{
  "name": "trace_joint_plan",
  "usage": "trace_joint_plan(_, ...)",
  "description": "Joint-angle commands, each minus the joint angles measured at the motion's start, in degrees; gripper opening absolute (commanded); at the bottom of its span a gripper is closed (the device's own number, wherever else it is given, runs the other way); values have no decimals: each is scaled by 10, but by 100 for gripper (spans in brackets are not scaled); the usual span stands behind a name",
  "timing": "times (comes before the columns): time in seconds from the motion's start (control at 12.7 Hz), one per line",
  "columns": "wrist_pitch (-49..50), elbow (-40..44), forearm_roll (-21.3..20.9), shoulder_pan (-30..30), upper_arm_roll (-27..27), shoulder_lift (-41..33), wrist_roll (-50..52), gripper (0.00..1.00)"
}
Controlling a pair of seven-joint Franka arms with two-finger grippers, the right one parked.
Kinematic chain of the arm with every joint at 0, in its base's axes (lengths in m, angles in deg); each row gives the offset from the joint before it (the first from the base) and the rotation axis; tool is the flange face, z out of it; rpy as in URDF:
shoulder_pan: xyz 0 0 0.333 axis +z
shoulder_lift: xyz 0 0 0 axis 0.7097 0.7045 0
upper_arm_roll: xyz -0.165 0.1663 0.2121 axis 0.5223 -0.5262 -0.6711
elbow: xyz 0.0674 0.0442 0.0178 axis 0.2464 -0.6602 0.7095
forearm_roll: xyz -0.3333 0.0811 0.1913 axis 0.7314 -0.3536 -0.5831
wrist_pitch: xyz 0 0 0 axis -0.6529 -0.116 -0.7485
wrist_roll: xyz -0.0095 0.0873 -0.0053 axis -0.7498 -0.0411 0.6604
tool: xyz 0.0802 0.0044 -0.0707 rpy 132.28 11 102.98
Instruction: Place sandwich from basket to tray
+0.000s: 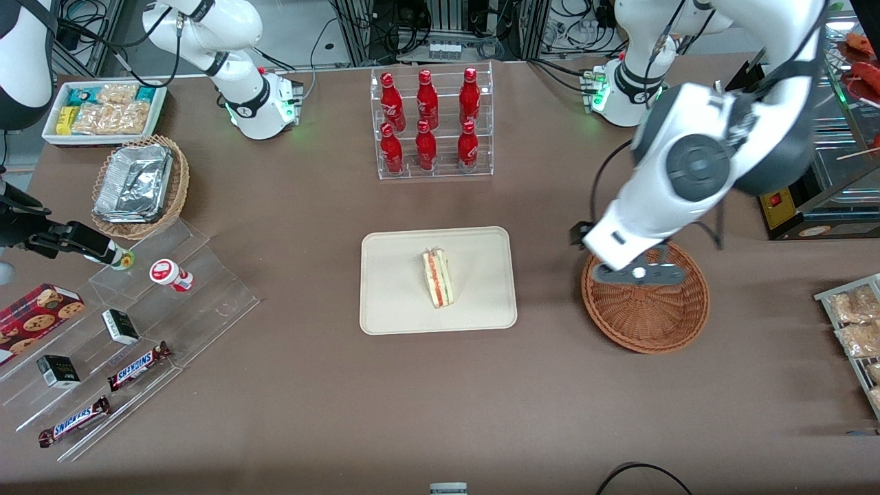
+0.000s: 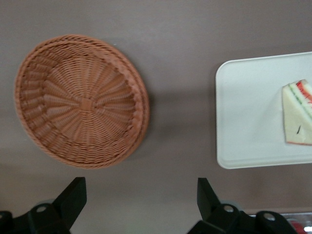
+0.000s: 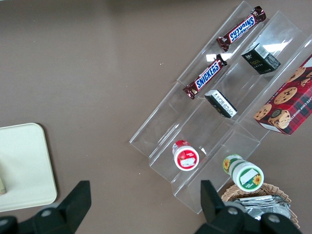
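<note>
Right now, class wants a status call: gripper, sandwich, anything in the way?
Gripper open, holding nothing, above the basket. Sandwich on the tray, on its side. Basket holds nothing; nothing in the way.

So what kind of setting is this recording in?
Likely a lab mock-up of a snack counter: a clear rack of red bottles, stepped acrylic shelves with Snickers bars, cables and equipment past the table. The sandwich lies on the tray; the open gripper hangs over the empty basket.
</note>
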Motion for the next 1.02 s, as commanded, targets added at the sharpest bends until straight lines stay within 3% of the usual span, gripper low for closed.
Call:
trace_joint_plan(0.0,8,-62,13,50,3,-68,-67,100)
trace_joint_plan(0.39,80,-67,27,120,-4,-132,-165,100)
trace_joint_plan(0.71,124,-48,27,114,-62,-154,-186,100)
trace_joint_plan(0.94,150,-15,24,113,-73,-155,-187,100)
